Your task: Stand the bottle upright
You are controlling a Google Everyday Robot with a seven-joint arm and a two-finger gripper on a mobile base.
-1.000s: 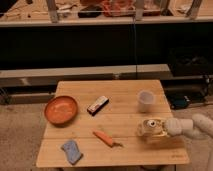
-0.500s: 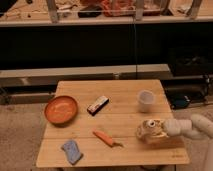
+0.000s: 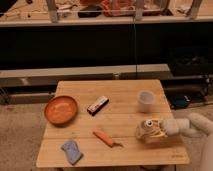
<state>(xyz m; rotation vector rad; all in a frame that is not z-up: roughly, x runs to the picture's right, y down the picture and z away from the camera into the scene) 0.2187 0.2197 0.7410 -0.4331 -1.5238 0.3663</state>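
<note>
In the camera view, your end effector point(image 3: 156, 131) sits low over the table point(image 3: 115, 90), near its right edge. The bottle point(image 3: 145, 129) is right against it, the two merging into one pale lump. The bottle's whitish top seems to point upward, so you are likely at the righting step or close to finishing it. You cannot tell whether the end effector is clamped on the bottle or merely beside it. Next, get the base flat before releasing. The white cup point(image 3: 145, 100) stands just beyond the end effector. The bottle's base is hidden.
</note>
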